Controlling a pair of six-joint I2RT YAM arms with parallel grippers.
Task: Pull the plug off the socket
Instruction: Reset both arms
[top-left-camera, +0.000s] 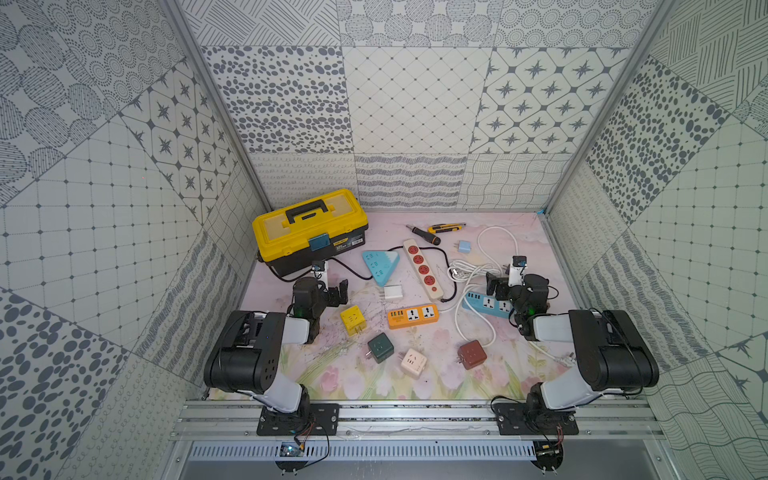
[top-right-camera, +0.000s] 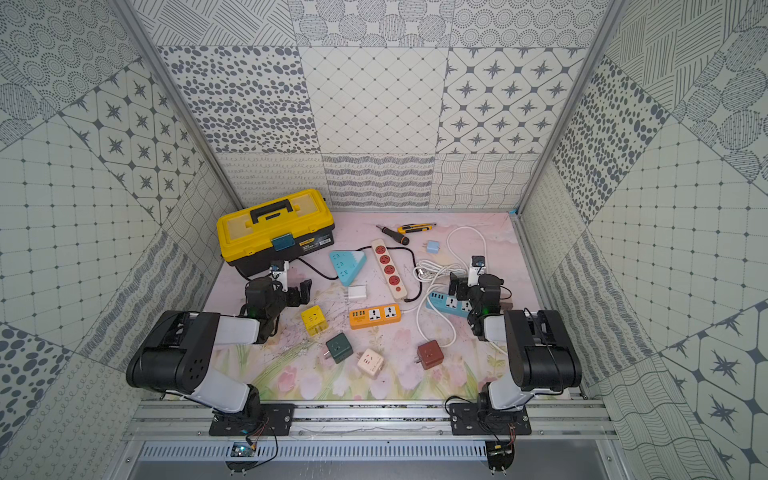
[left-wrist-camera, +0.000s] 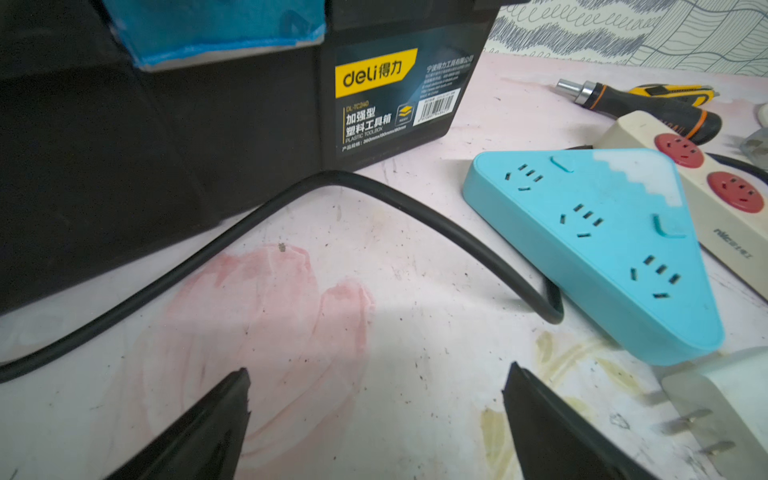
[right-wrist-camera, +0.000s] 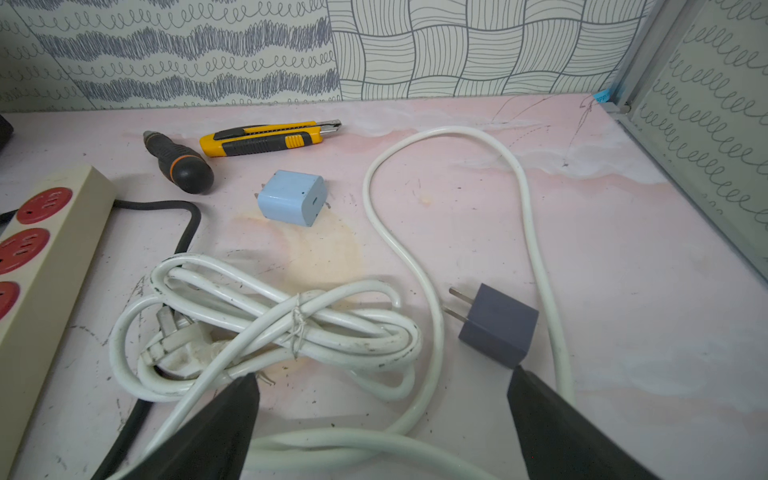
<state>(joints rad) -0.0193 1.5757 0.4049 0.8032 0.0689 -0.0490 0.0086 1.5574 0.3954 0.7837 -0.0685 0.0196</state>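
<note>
In both top views, a flowered mat (top-left-camera: 374, 374) is strewn with cube adapters and power strips. A yellow toolbox (top-left-camera: 309, 226) sits at the far left with its lid shut, so its contents are hidden. The left gripper (top-left-camera: 332, 293) hovers just in front of it. The right gripper (top-left-camera: 496, 284) hangs over the far end of a blue power strip (top-left-camera: 484, 302).

In the left wrist view, the left gripper (left-wrist-camera: 379, 374) has its jaws spread wide over bare mat, holding nothing. Ahead, a black cord (left-wrist-camera: 374, 183) bends past the toolbox's dark base toward a teal triangular strip (left-wrist-camera: 590, 232).

In the right wrist view, the grey plug (right-wrist-camera: 498, 324) is a small cube with two flat metal prongs. It lies on its side on the mat with its prongs bare. It rests just ahead of one fingertip (right-wrist-camera: 540, 399) of the right gripper (right-wrist-camera: 384, 374), whose jaws are wide apart and empty. A white cable (right-wrist-camera: 536, 249) loops past the plug.
</note>
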